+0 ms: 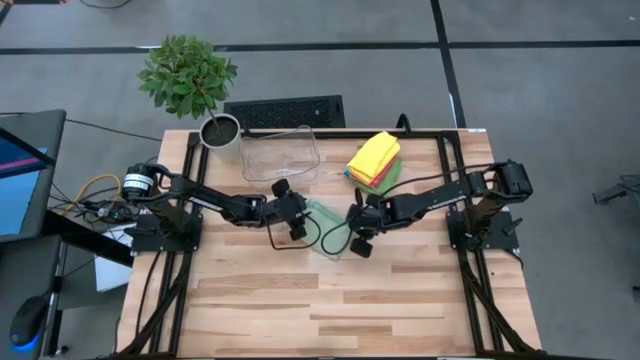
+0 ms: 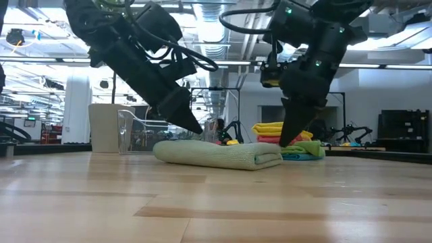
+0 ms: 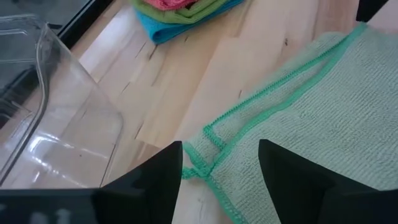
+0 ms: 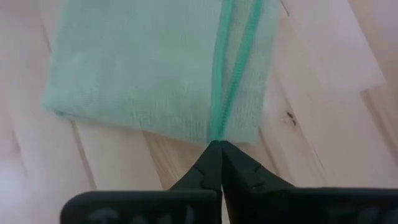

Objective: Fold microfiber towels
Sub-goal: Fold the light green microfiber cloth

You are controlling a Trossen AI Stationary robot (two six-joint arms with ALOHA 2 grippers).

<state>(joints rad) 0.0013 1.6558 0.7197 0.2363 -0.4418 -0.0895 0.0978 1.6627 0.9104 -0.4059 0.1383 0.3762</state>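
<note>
Sage towel point(image 1: 327, 228) folded, flat at table point(image 1: 400, 300) centre. Left gripper point(image 3: 219, 163) released, jaws straddling its hemmed corner. Right gripper point(image 4: 220, 163) clenched, empty, at opposite edge. Stack point(image 1: 374, 160) of folded towels behind, beside bin point(image 1: 278, 155). Judgement: sage towel nearly done, stacking left.

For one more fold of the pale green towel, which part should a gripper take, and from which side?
Probably the corner of the pale green towel where the stitched edges meet, between the left gripper fingers. The hems lie stacked there, so coming down from above with open fingers, one on each side of the corner, should catch all layers. The right gripper, shut, sits at the opposite hem.
</note>
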